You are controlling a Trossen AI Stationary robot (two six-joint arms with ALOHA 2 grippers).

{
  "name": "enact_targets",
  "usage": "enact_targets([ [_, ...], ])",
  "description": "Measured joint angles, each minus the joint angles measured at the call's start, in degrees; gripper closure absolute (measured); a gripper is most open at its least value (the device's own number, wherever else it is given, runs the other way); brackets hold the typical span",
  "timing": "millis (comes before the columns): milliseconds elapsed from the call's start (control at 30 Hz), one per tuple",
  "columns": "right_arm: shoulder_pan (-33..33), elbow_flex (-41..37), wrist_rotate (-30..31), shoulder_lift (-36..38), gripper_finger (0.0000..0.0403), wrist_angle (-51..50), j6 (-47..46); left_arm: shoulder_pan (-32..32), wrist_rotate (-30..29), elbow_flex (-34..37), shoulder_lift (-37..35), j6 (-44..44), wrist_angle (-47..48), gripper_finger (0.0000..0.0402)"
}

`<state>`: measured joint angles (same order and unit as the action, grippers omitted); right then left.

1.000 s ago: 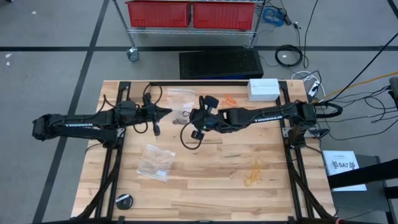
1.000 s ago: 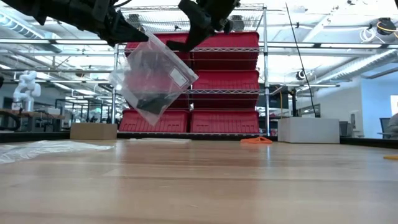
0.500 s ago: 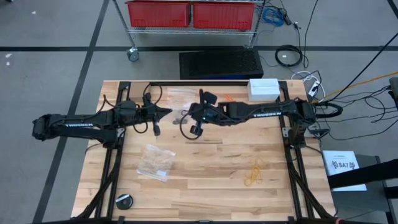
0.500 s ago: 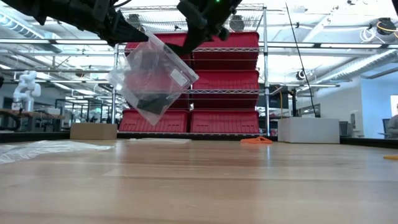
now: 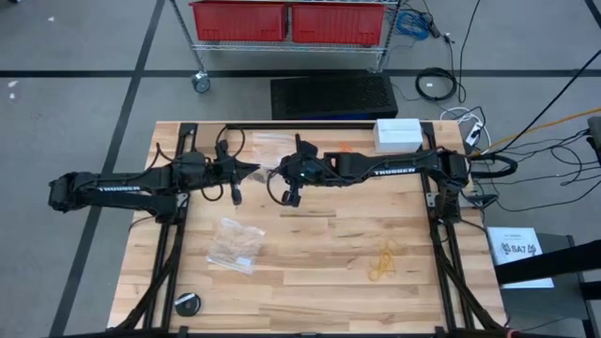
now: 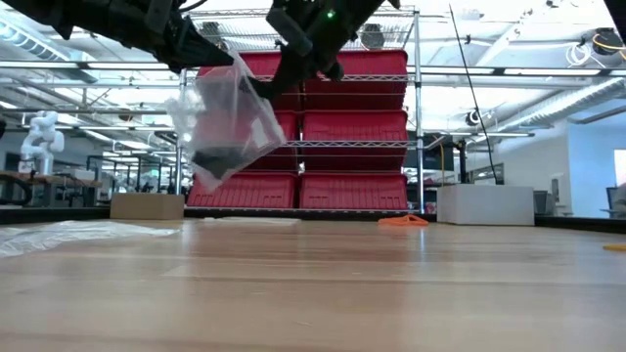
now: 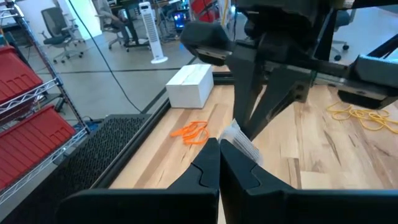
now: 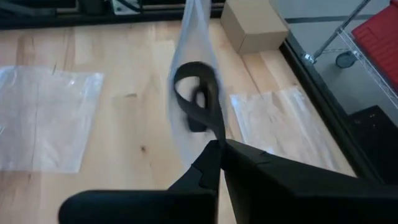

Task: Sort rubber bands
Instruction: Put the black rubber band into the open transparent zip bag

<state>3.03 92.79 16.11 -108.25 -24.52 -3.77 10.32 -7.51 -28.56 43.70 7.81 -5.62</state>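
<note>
A clear plastic bag (image 6: 227,122) with black rubber bands (image 8: 198,106) in it hangs in the air between my two grippers, over the far middle of the table. My left gripper (image 5: 254,169) is shut on its one upper corner, and my right gripper (image 5: 280,175) is shut on the other, close beside it. Orange rubber bands (image 5: 347,148) lie on the wood near the far edge. Yellow rubber bands (image 5: 383,261) lie near the right front. A second clear bag (image 5: 235,244) lies flat left of the middle. My left gripper pinches the bag's top edge (image 7: 232,138) between its two shut fingers, coming nearly level from the table's left. The bag hangs below, clear of the table. My right gripper pinches the bag's top edge (image 8: 203,133) at the opposite corner, slanting down from the table's right. The bag droops between the two holds, and the black bands sag in its lower part (image 6: 220,156).
A white box (image 5: 397,133) stands at the far right of the table. A flat clear bag (image 5: 272,141) lies by the far edge. A round black thing (image 5: 187,303) sits at the front left. Bare wood lies in the middle and front.
My right gripper has gone toward the table's left, closer to my left gripper, turning as it went. It took its corner of the bag along. The bag, spread wide before, now hangs narrower and slacker and has swung left.
</note>
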Motion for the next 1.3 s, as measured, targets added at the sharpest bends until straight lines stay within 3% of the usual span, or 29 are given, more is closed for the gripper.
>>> enact_targets([
  [367,-0.31,4.14,0.03,-1.43,0.0402,-3.92,-4.37,-0.01,-0.04,-0.41,0.99,-1.04,0.01,0.0401],
  [867,-0.62,4.28,-4.51,-3.63,0.0402,-0.06,-4.51,-0.23,-0.54,-0.52,2.43,-0.98,-1.43,0.0401],
  [1300,-1.97,5.13,-3.66,-2.66,0.0402,-7.12,-14.12,-1.05,-2.23,-0.59,2.8,-1.48,-1.86,0.0401],
])
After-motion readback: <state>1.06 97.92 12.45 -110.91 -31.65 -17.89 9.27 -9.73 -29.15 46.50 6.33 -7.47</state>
